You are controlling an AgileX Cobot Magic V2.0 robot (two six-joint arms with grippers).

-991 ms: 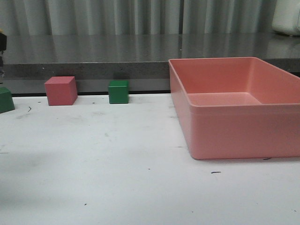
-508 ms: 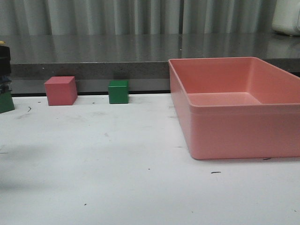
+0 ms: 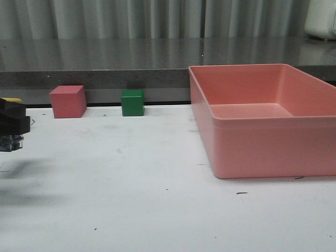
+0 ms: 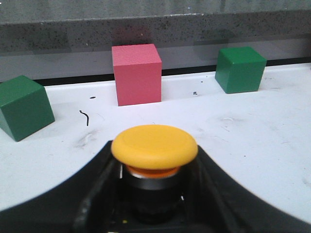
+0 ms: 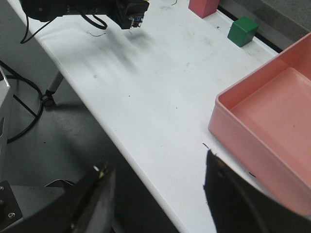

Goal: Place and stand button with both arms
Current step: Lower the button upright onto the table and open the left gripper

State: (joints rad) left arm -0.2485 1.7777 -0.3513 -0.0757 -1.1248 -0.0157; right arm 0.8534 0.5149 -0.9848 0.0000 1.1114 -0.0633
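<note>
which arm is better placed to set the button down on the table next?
Left. Its gripper is shut on the button, yellow cap up, over the white table near the pink cube. The right gripper is open, empty and back past the table's edge.

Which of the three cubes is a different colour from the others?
The pink cube, standing between the two green cubes along the table's back edge; it looks the tallest of the three.

The white tabletop (image 3: 131, 199) carries a pink cube (image 3: 68, 101) and green cube (image 3: 132, 103) along its far edge, a pink bin (image 3: 262, 147) at right.
</note>
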